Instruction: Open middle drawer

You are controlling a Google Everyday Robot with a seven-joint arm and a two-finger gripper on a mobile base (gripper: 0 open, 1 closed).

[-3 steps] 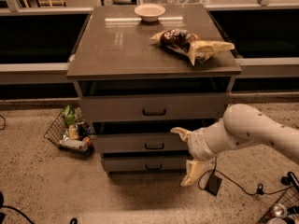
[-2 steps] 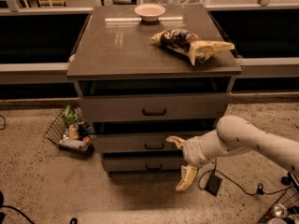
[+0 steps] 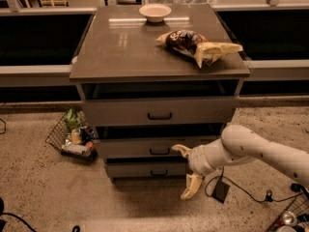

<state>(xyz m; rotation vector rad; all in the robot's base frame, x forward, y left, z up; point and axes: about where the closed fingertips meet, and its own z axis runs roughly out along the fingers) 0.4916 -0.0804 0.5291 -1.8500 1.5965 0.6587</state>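
The middle drawer point(image 3: 130, 148) is a shallow grey-brown front with a small dark bar handle point(image 3: 159, 151), between a taller top drawer point(image 3: 120, 112) and a narrower bottom drawer point(image 3: 140, 169). It sits closed, like the other two. My gripper point(image 3: 187, 170) is on the white arm coming in from the right. It is open, one finger point(image 3: 180, 149) just right of the middle handle, the other finger point(image 3: 191, 186) hanging low beside the bottom drawer. It holds nothing.
On the cabinet top point(image 3: 116, 47) lie a white bowl point(image 3: 155, 12) and a chip bag point(image 3: 198, 46). A wire basket of items point(image 3: 72, 137) stands on the floor to the left. A dark box and cable point(image 3: 221, 190) lie at the right.
My arm and gripper have moved down and slightly left, bringing the upper finger closer to the middle drawer's handle. The drawers have not moved.
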